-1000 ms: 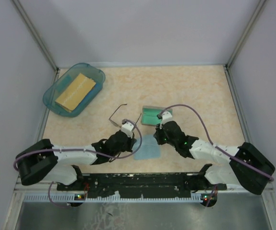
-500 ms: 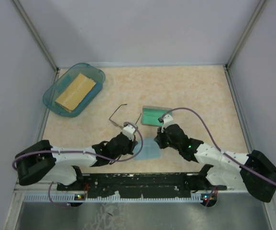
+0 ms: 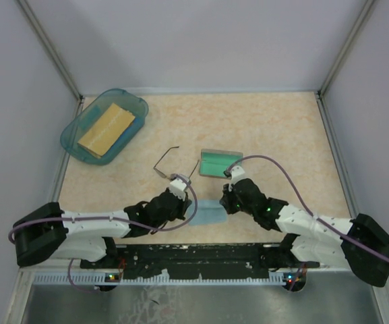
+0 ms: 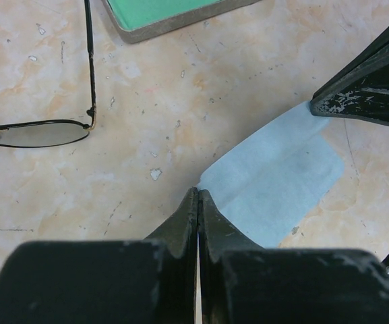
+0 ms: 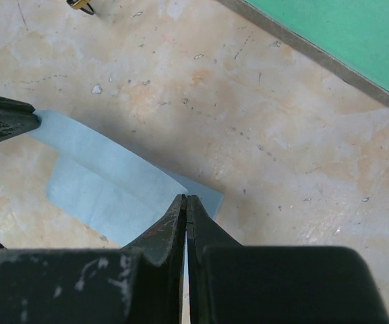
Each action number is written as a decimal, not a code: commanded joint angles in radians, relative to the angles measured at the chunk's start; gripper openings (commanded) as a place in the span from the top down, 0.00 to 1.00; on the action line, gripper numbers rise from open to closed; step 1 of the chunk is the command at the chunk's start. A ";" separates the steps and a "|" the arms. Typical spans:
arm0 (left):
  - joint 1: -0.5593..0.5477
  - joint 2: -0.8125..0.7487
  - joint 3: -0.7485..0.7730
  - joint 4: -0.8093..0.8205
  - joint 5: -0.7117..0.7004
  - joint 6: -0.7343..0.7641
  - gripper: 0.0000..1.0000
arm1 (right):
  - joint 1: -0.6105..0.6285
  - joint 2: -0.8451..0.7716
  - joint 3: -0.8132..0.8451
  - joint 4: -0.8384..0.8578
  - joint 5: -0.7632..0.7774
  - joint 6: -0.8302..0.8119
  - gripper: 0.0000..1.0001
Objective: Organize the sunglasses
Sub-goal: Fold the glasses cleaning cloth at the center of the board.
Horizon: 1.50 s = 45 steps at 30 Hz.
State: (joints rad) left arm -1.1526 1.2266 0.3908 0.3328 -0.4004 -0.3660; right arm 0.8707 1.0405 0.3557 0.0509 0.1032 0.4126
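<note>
The sunglasses [image 3: 167,164] lie open on the table, left of the grey case; one lens [image 4: 32,133] and a temple arm show in the left wrist view, and only a tip of the frame [image 5: 79,5] in the right wrist view. My left gripper [image 4: 198,192] is shut, pinching the left corner of the light blue cloth [image 4: 275,182]. My right gripper [image 5: 186,198] is shut on the cloth's [image 5: 106,182] right corner. The cloth [image 3: 207,212] lies between the two grippers, doubled over into a strip. Neither gripper touches the sunglasses.
The grey case with green lining [image 3: 220,163] lies open just beyond the cloth. A blue tray [image 3: 79,145] holding a yellow block [image 3: 106,127] stands at the far left. Grey walls close in the table on three sides.
The right gripper has pulled back slightly toward the near edge with the cloth's right corner. The cloth has gone from a flat square to a narrower folded strip. The sunglasses and case have not moved.
</note>
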 commanded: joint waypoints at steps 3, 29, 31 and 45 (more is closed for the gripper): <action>-0.026 0.018 -0.008 0.001 -0.005 -0.016 1.00 | 0.015 -0.028 0.000 0.010 -0.001 0.001 1.00; -0.072 0.034 -0.018 -0.029 -0.047 -0.071 1.00 | 0.039 -0.062 -0.036 -0.030 -0.019 0.026 1.00; -0.073 0.034 -0.020 -0.029 -0.048 -0.074 1.00 | 0.040 -0.060 -0.038 -0.027 -0.021 0.027 1.00; -0.081 0.034 -0.023 -0.037 -0.056 -0.082 1.00 | 0.048 -0.043 -0.037 -0.014 -0.025 0.026 1.00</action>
State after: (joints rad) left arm -1.2236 1.2572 0.3771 0.3054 -0.4419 -0.4374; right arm 0.9073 1.0012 0.3187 -0.0002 0.0807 0.4313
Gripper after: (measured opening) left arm 0.005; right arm 0.005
